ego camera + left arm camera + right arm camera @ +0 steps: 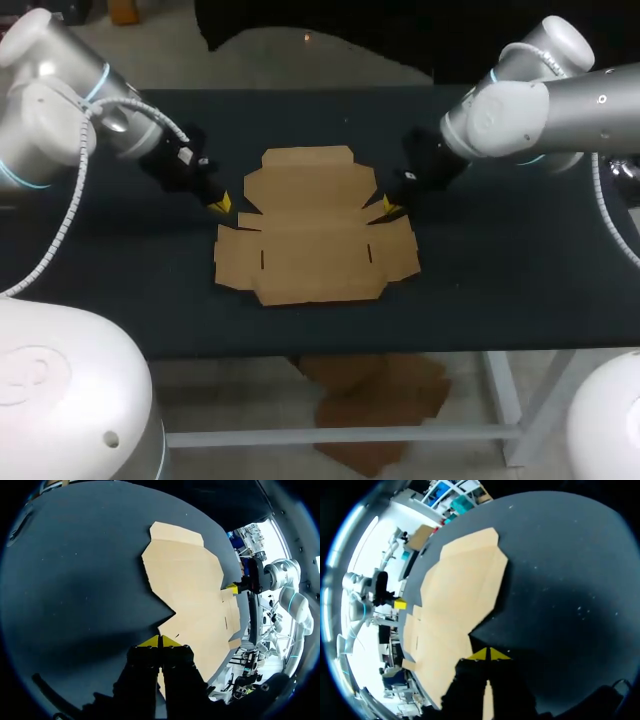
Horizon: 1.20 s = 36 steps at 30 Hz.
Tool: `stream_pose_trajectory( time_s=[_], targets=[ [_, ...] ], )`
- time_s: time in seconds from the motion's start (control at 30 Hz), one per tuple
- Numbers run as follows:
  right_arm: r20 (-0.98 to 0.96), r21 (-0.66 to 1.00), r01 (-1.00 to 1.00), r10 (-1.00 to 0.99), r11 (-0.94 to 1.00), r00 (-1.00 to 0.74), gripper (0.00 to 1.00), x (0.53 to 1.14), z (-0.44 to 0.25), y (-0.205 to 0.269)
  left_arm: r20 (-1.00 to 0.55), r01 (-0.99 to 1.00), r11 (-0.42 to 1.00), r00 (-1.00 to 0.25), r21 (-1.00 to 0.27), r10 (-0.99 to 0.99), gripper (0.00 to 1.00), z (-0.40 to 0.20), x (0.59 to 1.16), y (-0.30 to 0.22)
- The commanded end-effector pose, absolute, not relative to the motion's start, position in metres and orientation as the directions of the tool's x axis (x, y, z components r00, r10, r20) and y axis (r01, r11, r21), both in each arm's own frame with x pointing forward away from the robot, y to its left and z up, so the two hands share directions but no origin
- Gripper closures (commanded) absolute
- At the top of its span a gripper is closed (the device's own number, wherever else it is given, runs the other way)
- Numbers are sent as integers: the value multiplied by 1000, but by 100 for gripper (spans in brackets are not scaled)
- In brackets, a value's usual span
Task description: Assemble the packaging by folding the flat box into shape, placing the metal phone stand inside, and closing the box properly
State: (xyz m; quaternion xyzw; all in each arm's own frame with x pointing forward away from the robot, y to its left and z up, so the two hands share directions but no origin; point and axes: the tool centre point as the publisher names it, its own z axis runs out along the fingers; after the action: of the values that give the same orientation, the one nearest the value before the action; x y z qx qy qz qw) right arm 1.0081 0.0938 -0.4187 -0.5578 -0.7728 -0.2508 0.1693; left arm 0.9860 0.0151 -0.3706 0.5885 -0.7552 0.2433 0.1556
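Our left arm [60, 110] enters from ten o'clock and slopes down toward the centre. The left gripper [219, 203] sits low, yellow tips pressed together. Our right arm [540, 100] enters from two o'clock, mirrored. The right gripper [391, 205] is low too, tips likewise pressed together.

Matt brown cardboard flat box [315, 235] on a dark, matt table [510, 290]; left arm [45, 120] and right arm [570, 105] wear smooth, faintly glossy white and grey shells.

The left fingers [150, 642] cover part of the flat box [190, 590] (right fingers [479, 654] likewise).
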Motion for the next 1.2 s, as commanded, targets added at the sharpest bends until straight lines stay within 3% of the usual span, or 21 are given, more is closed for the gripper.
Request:
stream_pose_trajectory(
  time_s=[0.03,0.57,1.2],
  targets=[
    [548,199,947,772,253,-322,100,1007,-419,93,517,-966,192,-254,-171,-818,100,-374,990,14],
    [550,203,946,769,254,-325,100,1004,-419,95,524,-955,163,-273,-248,-807,100,-389,985,16],
    [550,202,945,769,256,-326,100,1002,-419,96,536,-955,176,-282,-240,-796,100,-401,988,13]
  ],
)
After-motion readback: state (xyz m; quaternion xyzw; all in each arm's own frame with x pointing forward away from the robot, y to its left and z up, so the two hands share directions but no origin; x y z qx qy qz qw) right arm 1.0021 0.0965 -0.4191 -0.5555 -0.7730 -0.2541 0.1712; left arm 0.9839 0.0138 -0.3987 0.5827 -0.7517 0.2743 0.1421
